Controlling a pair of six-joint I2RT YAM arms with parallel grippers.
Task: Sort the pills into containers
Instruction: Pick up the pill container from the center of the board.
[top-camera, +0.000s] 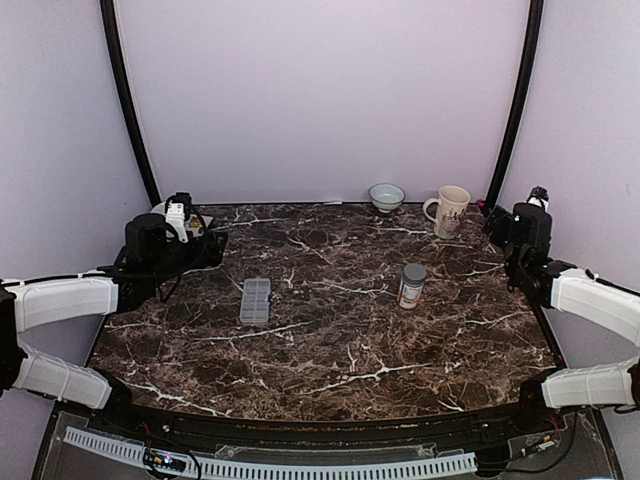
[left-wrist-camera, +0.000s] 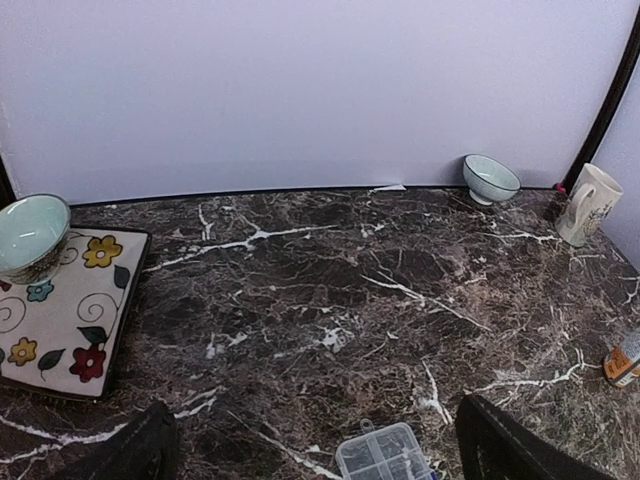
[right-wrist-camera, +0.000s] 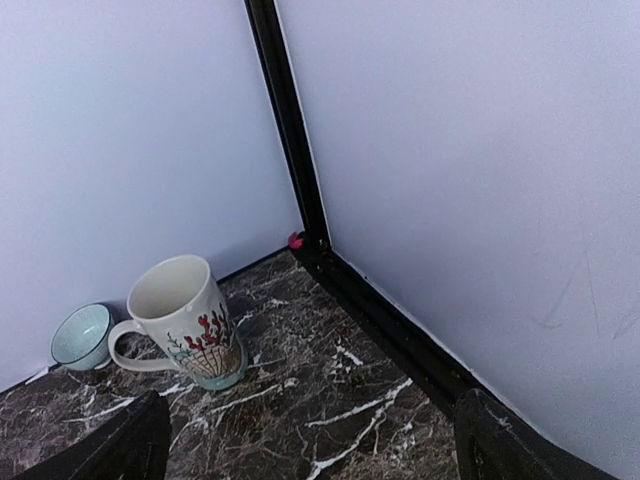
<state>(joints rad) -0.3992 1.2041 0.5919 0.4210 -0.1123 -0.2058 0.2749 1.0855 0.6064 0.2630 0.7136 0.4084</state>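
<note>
We see left gripper mid-left and right gripper upper right of top view, both spread wide holding nothing, organizer box centre, bottle right of it.

You see a counter of dark brown marble veined in white. The organizer box left of centre is clear; the bottle has a grey cap and white-and-orange label. Your cream mug at upper right bears a red print. The plate at far left is cream with red, yellow and blue flowers and black curls.
</note>
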